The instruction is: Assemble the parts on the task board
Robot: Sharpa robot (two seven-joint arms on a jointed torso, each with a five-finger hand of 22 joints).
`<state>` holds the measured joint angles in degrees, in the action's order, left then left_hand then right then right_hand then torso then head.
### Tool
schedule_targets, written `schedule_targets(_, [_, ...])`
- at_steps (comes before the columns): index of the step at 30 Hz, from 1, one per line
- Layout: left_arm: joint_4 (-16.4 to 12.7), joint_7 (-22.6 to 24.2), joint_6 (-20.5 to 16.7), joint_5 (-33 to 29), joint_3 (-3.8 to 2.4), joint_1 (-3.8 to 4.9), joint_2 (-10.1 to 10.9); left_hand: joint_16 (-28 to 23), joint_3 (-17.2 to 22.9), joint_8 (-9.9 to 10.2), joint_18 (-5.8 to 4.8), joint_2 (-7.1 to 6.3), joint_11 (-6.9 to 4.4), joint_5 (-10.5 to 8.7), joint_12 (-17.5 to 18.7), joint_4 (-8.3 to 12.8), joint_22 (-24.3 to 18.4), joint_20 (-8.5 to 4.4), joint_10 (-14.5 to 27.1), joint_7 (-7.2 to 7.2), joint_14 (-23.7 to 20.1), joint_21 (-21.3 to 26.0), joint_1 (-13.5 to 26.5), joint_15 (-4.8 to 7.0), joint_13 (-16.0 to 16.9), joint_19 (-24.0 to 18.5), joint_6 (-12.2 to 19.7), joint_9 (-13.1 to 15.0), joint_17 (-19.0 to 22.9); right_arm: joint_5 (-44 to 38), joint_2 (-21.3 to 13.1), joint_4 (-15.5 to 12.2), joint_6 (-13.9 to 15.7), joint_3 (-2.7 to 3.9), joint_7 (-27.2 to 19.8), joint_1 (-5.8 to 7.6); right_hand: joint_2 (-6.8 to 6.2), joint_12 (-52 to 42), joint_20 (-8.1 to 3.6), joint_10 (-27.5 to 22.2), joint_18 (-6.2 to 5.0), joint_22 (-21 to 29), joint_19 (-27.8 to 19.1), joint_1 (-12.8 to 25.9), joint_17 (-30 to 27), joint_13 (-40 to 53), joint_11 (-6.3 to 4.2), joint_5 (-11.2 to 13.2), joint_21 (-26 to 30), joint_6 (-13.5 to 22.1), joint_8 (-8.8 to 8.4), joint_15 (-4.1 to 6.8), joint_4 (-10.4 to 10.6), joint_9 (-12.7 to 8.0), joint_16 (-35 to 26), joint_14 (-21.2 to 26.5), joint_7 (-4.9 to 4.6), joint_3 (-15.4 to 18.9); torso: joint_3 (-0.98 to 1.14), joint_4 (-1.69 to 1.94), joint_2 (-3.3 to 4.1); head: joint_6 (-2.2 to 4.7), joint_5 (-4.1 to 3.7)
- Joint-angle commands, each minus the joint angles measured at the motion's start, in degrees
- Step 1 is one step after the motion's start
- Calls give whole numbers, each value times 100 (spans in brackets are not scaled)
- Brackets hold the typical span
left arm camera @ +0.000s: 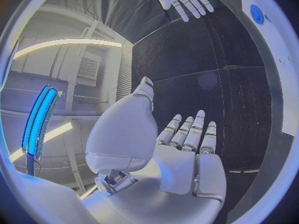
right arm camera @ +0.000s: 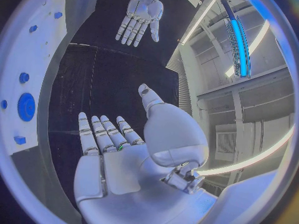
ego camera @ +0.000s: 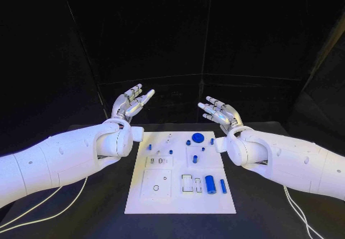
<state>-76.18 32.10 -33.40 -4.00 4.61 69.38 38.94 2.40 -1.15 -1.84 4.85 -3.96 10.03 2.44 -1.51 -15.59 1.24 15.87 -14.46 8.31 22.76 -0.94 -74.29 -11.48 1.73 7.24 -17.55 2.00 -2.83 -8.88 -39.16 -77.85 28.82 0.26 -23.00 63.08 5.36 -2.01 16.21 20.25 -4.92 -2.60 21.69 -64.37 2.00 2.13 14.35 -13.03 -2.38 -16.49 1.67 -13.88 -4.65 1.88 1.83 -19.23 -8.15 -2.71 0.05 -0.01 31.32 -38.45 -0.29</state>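
Task board: a white rectangular plate (ego camera: 180, 199) lying flat in the middle of the black table (ego camera: 273, 209), its long side running away from the robot. Shallow recesses and outlined slots mark its surface.

Parts on the board: small blue pieces. A round blue disc (ego camera: 197, 136) sits near the far edge; a thick blue cylinder (ego camera: 210, 184) lies in the near right area with a thinner blue rod (ego camera: 223, 185) just beside it. A short blue peg (ego camera: 195, 159) lies near the middle, and a few tiny blue pieces are scattered across the far half, too small to tell apart.

Left hand: raised (ego camera: 131, 103) above the far left corner of the board, palm turned inward, fingers straight and spread, nothing in its grasp. Its wrist view shows the fingers (left arm camera: 187, 132) stretched out flat in front of the black backdrop.

Right hand: raised (ego camera: 221, 113) above the far right corner, mirroring the other, fingers apart and released, holding nothing. Its wrist view shows the fingers (right arm camera: 102, 132) fanned open, with the blue disc (right arm camera: 26, 106) off to one side on the board's white edge (right arm camera: 47, 59).

Board relative to fingers: it lies between the two forearms and nearer the robot than both sets of fingertips, well apart from them. No part touches either hand.

Cables: white cords (ego camera: 43, 211) trail across the table beneath the left arm.
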Motion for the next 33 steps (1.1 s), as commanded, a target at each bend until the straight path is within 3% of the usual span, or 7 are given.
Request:
schedule_targets(1, [30, 289, 452, -142, 2, 23, -14, 46, -3, -34, 139, -7, 53, 34, -37, -85, 14, 87, -121, 370, 140, -44, -264, -38, 17, 36, -129, 19, -20, -707, 72, 164, -1066, 11, 401, 55, 32, -199, 49, 1379, -202, -132, 957, -817, 116, 99, 37, 55, -254, -1020, 158, 22, -452, 92, 269, -1488, -835, -74, 1, -1, 1, 0, 1])
schedule_targets(3, [30, 289, 452, -142, 2, 23, -14, 64, 4, -41, 176, 7, 88, 33, -42, -86, 22, 88, -160, 407, 216, -55, -280, -59, 21, 68, -169, 24, -33, -835, 122, 272, -1270, 15, 481, 83, 23, -454, 37, 2657, -364, -250, 1783, -1029, 190, 185, -94, 70, -523, -2100, 360, 182, -635, 190, 536, -2689, -755, -104, 1, -1, 1, 0, 1])
schedule_targets(7, [30, 289, 452, -142, 2, 23, -14, 167, 34, -88, 276, 109, 191, 33, -89, -43, 71, 95, -463, 522, 654, -133, -363, -98, 51, 310, -427, 53, -95, -934, 160, 355, -1427, 17, 542, 105, 86, -576, 7, 3254, -553, -330, 2356, -1164, 174, 140, -271, 41, -823, -3158, 490, 402, -842, 208, 706, -3517, -648, -227, 1, -1, 1, 0, 1])
schedule_targets(9, [-152, 406, 625, -197, 9, 37, 363, 254, 61, -139, 297, 180, 243, 33, -138, 17, 114, 101, -757, 567, 988, -207, -442, -110, 78, 529, -681, 81, -140, -2262, 35, 592, -692, 20, 225, 205, 99, -565, -39, 3399, -564, -339, 2490, -1169, 167, 139, -299, 51, -891, -3297, 467, 466, -915, 192, 705, -3727, -613, -296, 5, -15, 26, -63, 41])
schedule_targets(14, [-288, 513, 640, -210, 10, 42, 503, 677, 99, -356, 365, 309, 389, 31, -452, 191, 488, 97, -2281, 559, 2227, -906, -593, -101, 215, 2419, -1665, 186, -312, -2708, 13, 647, -629, 21, 285, 324, 92, -563, -207, 3830, -571, -390, 2867, -1115, 195, 145, -419, 54, -1100, -3607, 453, 649, -1094, 192, 756, -4282, -525, -487, -3, -8, 91, -41, 27])
schedule_targets(19, [-418, 519, 746, -153, 11, 50, 603, 1009, 54, -605, 574, 424, 198, 39, -703, 336, 674, 36, -3467, 625, 3137, -1400, -617, 179, 256, 3453, -2893, 289, -411, -3301, -28, 688, -629, 21, 402, 436, 7, -592, -496, 4387, -568, -580, 3450, -1107, 290, 157, -626, -17, -1541, -3965, 484, 898, -1193, 206, 893, -4941, -382, -685, -8, 30, 184, -16, -17])
schedule_targets(33, [-1319, 423, 1032, 182, 10, 54, 1156, 1264, -17, -632, 576, 566, -64, 38, -778, 681, 800, -302, -4295, 413, 4248, -1871, -710, 524, 212, 4468, -3530, 208, -626, -6122, -96, 475, -1257, 25, 1802, 787, -464, -299, -1043, 5068, -531, -1640, 4084, -1150, 1034, 172, -909, -203, -3318, -4432, 332, 1371, -1175, 196, 1723, -6455, -147, -815, -62, -26, 626, 135, -43])
